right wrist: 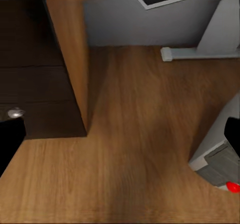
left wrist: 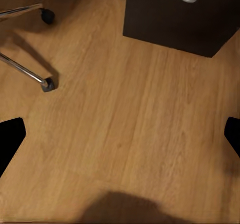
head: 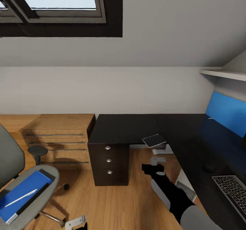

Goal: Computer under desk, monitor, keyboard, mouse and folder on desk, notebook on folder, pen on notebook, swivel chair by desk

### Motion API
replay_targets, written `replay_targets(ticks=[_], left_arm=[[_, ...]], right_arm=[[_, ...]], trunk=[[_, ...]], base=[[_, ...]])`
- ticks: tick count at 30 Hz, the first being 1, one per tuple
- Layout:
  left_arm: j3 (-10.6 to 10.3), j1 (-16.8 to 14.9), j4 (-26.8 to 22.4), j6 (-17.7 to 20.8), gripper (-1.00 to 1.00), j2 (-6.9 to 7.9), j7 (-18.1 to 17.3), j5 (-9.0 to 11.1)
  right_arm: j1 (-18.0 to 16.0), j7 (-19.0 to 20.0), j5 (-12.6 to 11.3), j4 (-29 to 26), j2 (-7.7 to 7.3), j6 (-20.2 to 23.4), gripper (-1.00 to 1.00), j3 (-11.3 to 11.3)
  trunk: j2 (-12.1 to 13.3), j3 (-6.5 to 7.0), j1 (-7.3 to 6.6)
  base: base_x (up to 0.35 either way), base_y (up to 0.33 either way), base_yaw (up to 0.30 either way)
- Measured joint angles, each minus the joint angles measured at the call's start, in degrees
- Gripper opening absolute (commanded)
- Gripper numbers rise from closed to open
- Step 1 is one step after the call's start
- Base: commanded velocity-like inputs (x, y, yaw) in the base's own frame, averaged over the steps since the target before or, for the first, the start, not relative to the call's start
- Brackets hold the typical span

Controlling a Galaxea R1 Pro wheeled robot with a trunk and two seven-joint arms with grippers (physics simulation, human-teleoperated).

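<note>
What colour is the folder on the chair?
Bright blue. The folder lies on the swivel chair seat, clearest in the head view.

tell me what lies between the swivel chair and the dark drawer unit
In the head view, bare wooden floor separates the swivel chair from the dark drawer unit.

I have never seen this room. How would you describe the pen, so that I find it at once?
Look at the grey swivel chair at the left of the head view, standing on the wooden floor. On its seat lies a blue folder. The pen is the thin white stick lying slantwise on that blue surface, the only white, slender thing there.
</note>
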Motion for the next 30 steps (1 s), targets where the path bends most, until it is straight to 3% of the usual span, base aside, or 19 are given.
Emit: replay_targets(ticks=[4,5,7,8,14,15,17,23,30], left_arm=[[0.0,0.0,0.0,0.1,1.00,0.23,0.0,0.0],[-0.1,0.0,0.5,0.2,1.00,0.27,-0.1,0.1],[-0.1,0.0,1.6,0.2,1.00,0.29,-0.1,0.1],[-0.2,0.0,3.5,0.1,1.00,0.29,-0.1,0.1],[0.0,0.0,13.0,-0.5,1.00,0.85,-0.2,0.1],[0.0,0.0,15.5,-1.6,1.00,1.15,-0.3,0.1],[0.0,0.0,19.4,-7.3,1.00,1.53,-0.3,0.0],[-0.2,0.0,22.5,-14.1,1.00,1.63,-0.3,0.1],[-0.2,0.0,24.6,-15.2,1.00,1.66,-0.3,0.1]], right_arm=[[4.6,-0.1,0.1,3.3,-0.05,-7.4,1.00,0.1],[6.5,-0.1,0.2,7.2,-0.08,-12.7,1.00,0.1],[7.6,0.0,0.5,11.8,-0.04,-16.3,1.00,0.1],[8.1,0.1,0.5,16.6,0.07,-20.2,1.00,0.2],[8.5,0.3,0.7,31.0,3.16,-34.1,1.00,0.2],[8.6,0.3,0.7,33.6,3.70,-37.3,1.00,0.2],[8.6,0.3,0.7,37.9,4.61,-43.1,1.00,0.2],[8.6,0.4,0.7,40.1,5.07,-46.3,1.00,0.3],[8.6,0.4,0.6,40.4,5.30,-46.8,1.00,0.3]], trunk=[[1.6,0.52,-0.88],[2.0,0.64,-1.10],[2.8,0.89,-1.54],[3.2,1.01,-1.76],[4.8,1.57,-2.65],[4.8,1.55,-2.65],[4.8,1.55,-2.65],[4.8,1.55,-2.64],[4.8,1.55,-2.64]], base=[[-0.005,-0.002,0.248],[-0.001,0.000,0.244],[-0.001,0.000,0.239],[0.000,0.000,0.206],[0.000,0.000,0.090],[0.000,0.000,0.015],[0.000,0.000,0.009],[0.000,0.000,0.003],[0.000,0.000,0.026]])
